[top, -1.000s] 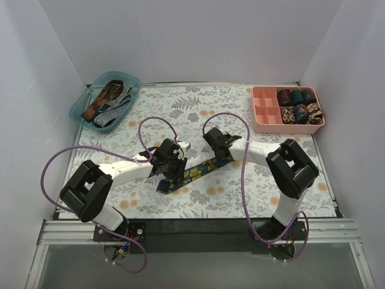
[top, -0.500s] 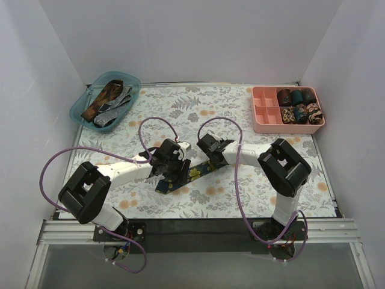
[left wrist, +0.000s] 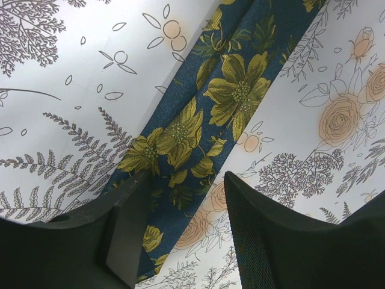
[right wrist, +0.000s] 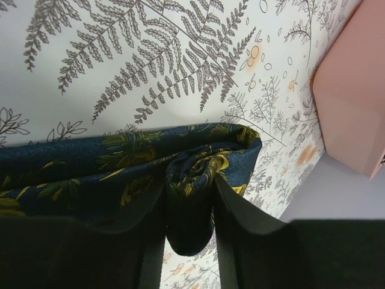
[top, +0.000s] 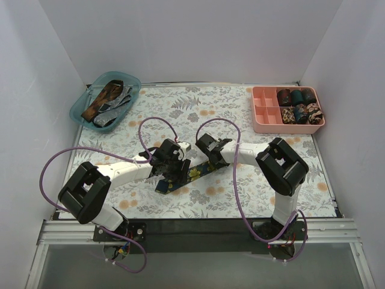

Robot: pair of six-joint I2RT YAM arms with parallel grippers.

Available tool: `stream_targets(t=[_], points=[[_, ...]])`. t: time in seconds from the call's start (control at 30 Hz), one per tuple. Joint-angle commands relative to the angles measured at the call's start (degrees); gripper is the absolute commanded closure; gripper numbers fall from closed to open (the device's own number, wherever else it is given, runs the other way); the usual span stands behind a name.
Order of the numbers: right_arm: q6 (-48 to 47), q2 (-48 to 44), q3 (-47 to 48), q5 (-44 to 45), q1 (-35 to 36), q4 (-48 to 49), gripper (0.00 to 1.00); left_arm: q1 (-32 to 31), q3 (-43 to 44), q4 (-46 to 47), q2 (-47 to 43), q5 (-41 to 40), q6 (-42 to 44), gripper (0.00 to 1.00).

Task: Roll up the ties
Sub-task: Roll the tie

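Observation:
A navy tie with yellow flowers (top: 195,173) lies slanted on the floral mat between the two arms. In the right wrist view its far end is wound into a small coil (right wrist: 194,171). My right gripper (right wrist: 187,241) (top: 209,148) is opening round that coil, with a finger at each side. My left gripper (left wrist: 186,229) (top: 173,171) hovers open low over the flat lower stretch of the tie (left wrist: 224,96). Its left finger is above the fabric and its right finger is above the mat.
A blue basket (top: 80,110) at the back left holds several loose ties (top: 109,98). A pink divided tray (top: 266,118) (right wrist: 352,96) at the back right holds several rolled ties (top: 299,105). Purple cables loop over both arms.
My right gripper has moved left along the tie with the coil, and its fingers stand a little wider apart. The left jaws have opened wider and stayed over the tie.

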Motion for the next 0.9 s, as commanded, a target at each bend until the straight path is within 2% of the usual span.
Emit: stream_targets(t=[0.0,0.07,0.13,0.27,0.7,0.87], points=[[3.72,2.12,-0.10,-13.50,0.00,-0.89,0.64,0.17,0.46,-2.70,-2.15,-1.34,-0.22,0.52],[3.81,1.85,-0.01,-15.61,0.00,-0.89,0.61,0.17,0.63,-2.70,-2.15,-1.34,-0.13,0.52],[3.81,1.59,0.34,-17.54,0.00,-0.81,0.53,0.17,0.90,-2.70,-2.15,-1.43,-0.04,0.52],[3.98,1.06,1.40,-20.19,-0.53,-1.77,0.48,0.17,1.34,-2.53,-2.15,-1.34,0.04,0.51],[5.21,-3.86,2.80,-18.88,-0.79,-3.18,0.48,0.17,2.48,-2.53,-0.75,-1.96,0.22,0.51],[5.30,-5.09,0.17,-17.73,-0.88,-0.90,0.58,0.17,2.83,-4.19,-1.18,-3.28,0.57,0.51]])
